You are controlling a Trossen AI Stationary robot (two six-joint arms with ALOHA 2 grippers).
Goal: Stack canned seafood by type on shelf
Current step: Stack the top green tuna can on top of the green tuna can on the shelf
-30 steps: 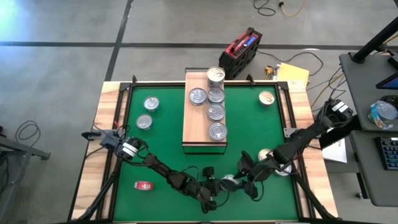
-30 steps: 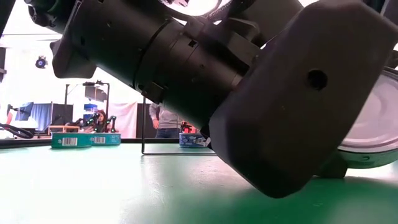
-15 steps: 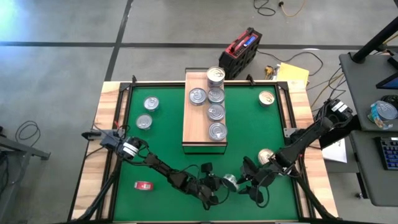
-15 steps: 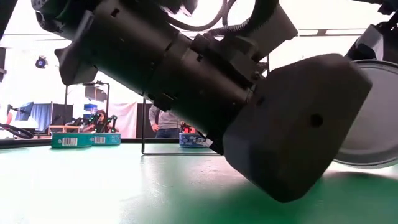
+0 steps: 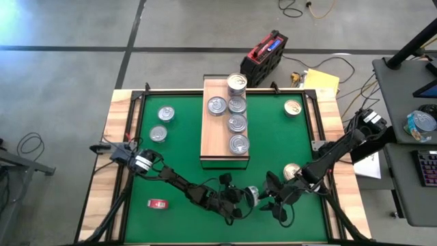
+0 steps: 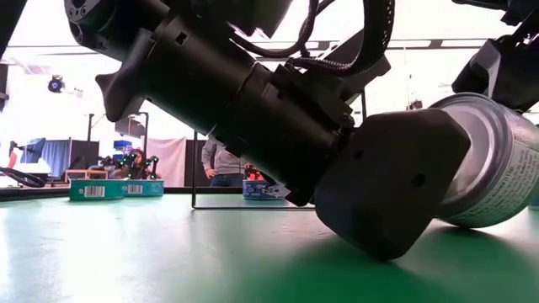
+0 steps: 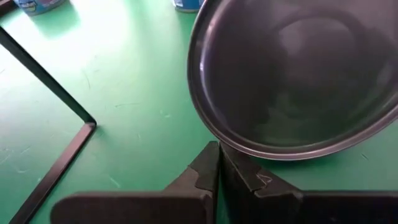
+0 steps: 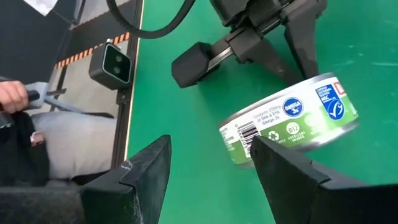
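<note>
A silver can of seafood point(image 5: 252, 195) stands tilted on the green mat near the table's front edge. Its printed side wall point(image 8: 289, 121) shows in the right wrist view. My left gripper point(image 7: 219, 149) is shut, its tips at the can's lower rim. My right gripper point(image 8: 211, 142) is open on the can's right side, with the can just ahead of its fingers and no touch showing. Several silver cans point(image 5: 237, 123) rest on the shelf point(image 5: 212, 140), one pair stacked point(image 5: 236, 83). My left gripper meets the can with its shut fingertips, set against one flat end right at the lower rim point(image 7: 249, 152). The fingers come slanting down from the table's left. The can leans tilted, its lower edge point(image 6: 472, 220) on the mat and its upper edge raised.
Two silver cans point(image 5: 166, 113) point(image 5: 158, 134) sit on the mat left of the shelf. Gold-lidded cans sit at the far right point(image 5: 292, 107) and beside my right arm point(image 5: 292, 171). A small red flat object point(image 5: 158, 203) lies at the near left. A person point(image 6: 221, 164) stands beyond the table.
My left gripper has turned at the wrist while shifting a little, still shut. The can it props has tipped from standing nearly on edge, flat end toward the low camera, to leaning so its side wall shows. Its lower edge stays on the mat.
</note>
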